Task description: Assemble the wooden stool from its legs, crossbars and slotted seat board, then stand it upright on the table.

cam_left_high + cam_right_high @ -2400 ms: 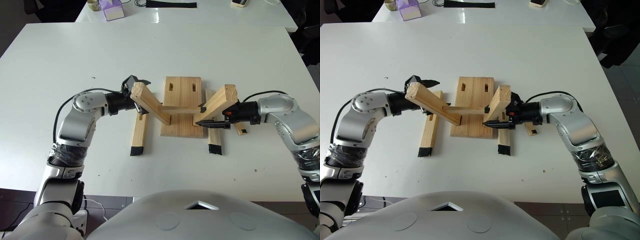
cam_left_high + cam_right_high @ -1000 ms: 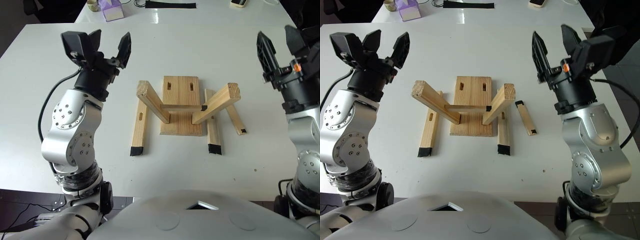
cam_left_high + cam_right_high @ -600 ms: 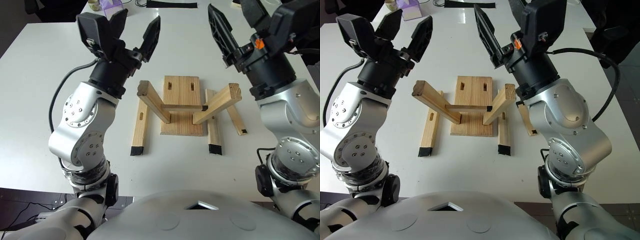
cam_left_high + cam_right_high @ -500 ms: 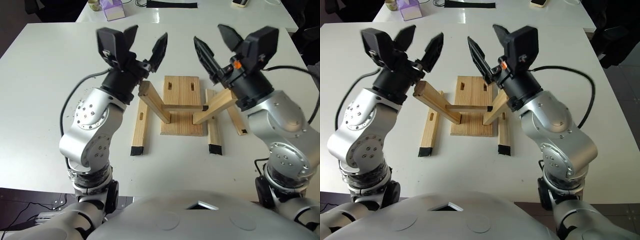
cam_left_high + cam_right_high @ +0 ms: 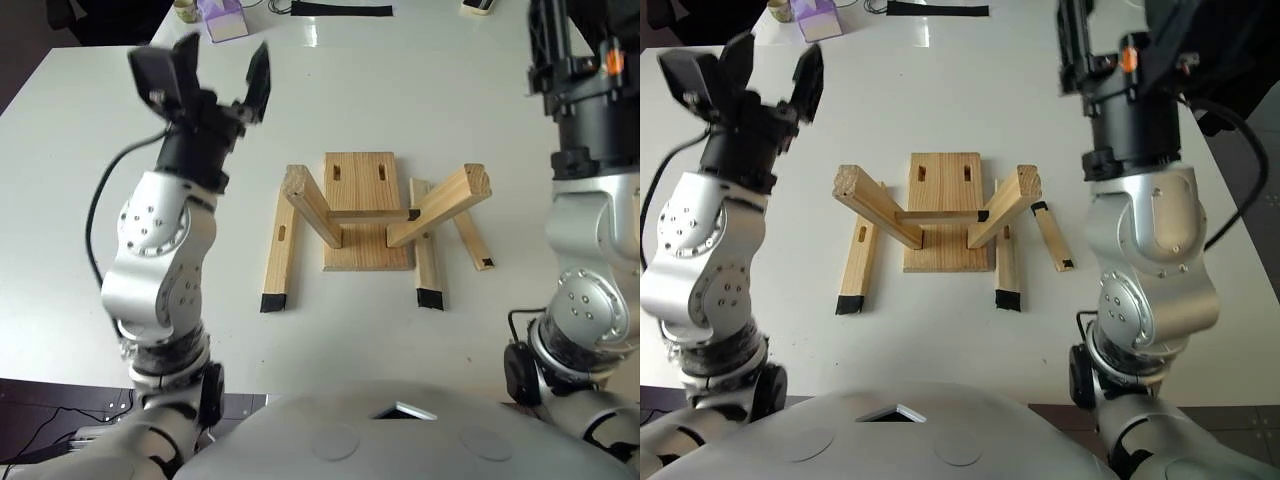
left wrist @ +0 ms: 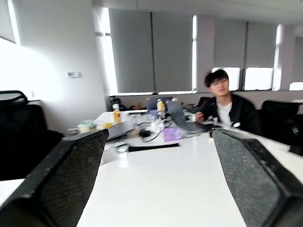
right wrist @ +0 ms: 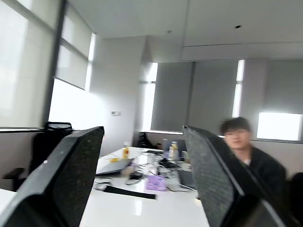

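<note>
Both arms have swung up, well above the seat board; the left gripper and right gripper fingers stand spread, empty. The leg-and-crossbar frame rests unheld across it, assembly unfinished.

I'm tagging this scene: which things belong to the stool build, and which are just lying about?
Stool build: seat board, left propped leg, right propped leg, joining crossbar, left flat leg, right flat leg, loose crossbar.
Lying about: tissue box, cup, black strip, all on the far table.
</note>
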Robot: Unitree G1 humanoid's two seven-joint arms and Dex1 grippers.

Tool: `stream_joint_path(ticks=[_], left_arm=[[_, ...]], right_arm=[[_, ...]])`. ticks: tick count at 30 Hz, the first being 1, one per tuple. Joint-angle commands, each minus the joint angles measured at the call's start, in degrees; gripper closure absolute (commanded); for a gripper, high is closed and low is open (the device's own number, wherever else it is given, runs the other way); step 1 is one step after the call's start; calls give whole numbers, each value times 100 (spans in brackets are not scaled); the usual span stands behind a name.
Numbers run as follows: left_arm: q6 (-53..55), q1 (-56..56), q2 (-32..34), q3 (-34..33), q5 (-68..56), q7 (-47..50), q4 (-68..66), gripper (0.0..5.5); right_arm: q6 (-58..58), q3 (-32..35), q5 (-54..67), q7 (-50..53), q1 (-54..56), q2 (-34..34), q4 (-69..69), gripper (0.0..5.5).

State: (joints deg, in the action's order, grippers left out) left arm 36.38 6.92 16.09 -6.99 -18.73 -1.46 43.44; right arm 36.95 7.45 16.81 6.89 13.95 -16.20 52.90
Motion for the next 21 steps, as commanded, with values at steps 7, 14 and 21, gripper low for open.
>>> stream_joint_path(ticks=[7,14,21], left_arm=[[-1299,-2746,298,893,1825,-90,244,43],[-1003,-581,-368,2634,2443,-461,42,43],[-782,-1020,-257,2468,2732,-548,-17,43]], right_arm=[[-56,-350,-1374,494,-2682,625,23,125],[389,-2732,-2166,529,-2115,1062,-428,105],[376,-2345,-2388,419,-2110,1245,-829,105]])
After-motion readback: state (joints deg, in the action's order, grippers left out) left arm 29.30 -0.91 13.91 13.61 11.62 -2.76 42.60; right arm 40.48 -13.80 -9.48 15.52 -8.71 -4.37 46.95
